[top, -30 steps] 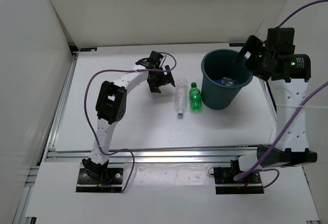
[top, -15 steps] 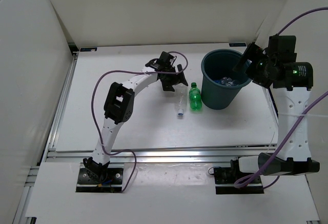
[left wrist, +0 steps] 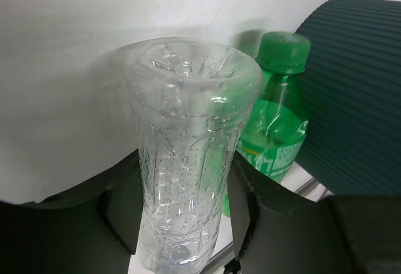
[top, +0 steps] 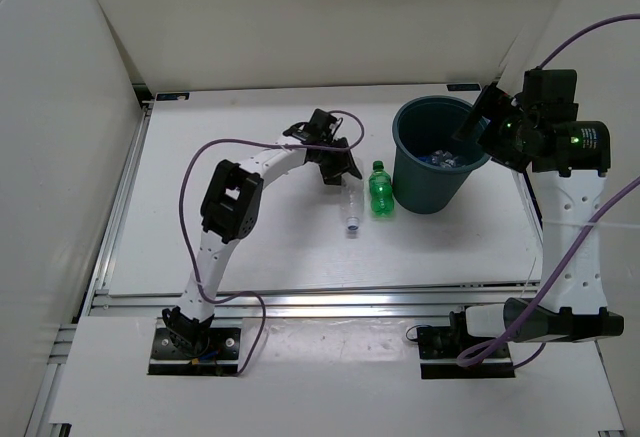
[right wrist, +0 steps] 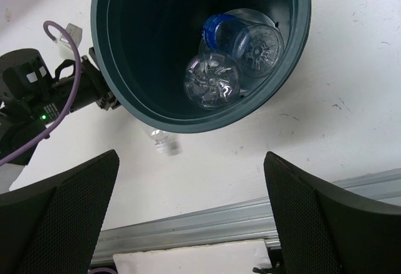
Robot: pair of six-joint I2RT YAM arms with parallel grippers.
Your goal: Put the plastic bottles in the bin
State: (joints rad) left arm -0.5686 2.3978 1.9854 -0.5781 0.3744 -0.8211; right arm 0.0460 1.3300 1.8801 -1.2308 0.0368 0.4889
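A long clear bottle (top: 352, 202) lies on the table left of the bin, its white cap toward me. My left gripper (top: 340, 164) is shut on its base end; in the left wrist view both dark fingers (left wrist: 122, 205) press against the wet clear bottle (left wrist: 188, 155). A short green bottle (top: 380, 189) lies on its side just right of it, against the dark teal bin (top: 437, 189). My right gripper (top: 478, 117) hovers open over the bin's right rim. In the right wrist view the bin (right wrist: 188, 120) holds two clear bottles (right wrist: 212, 79), one with a blue label (right wrist: 250, 36).
White walls close in the table at the back and both sides. A metal rail (top: 300, 299) runs along the near edge. The green bottle (left wrist: 279, 123) and the bin's wall (left wrist: 357, 86) are close to the right of my left gripper (left wrist: 182, 224).
My left gripper moved right onto the long clear bottle's base and shut on it. The right arm shifted slightly, then stayed still and open above the bin.
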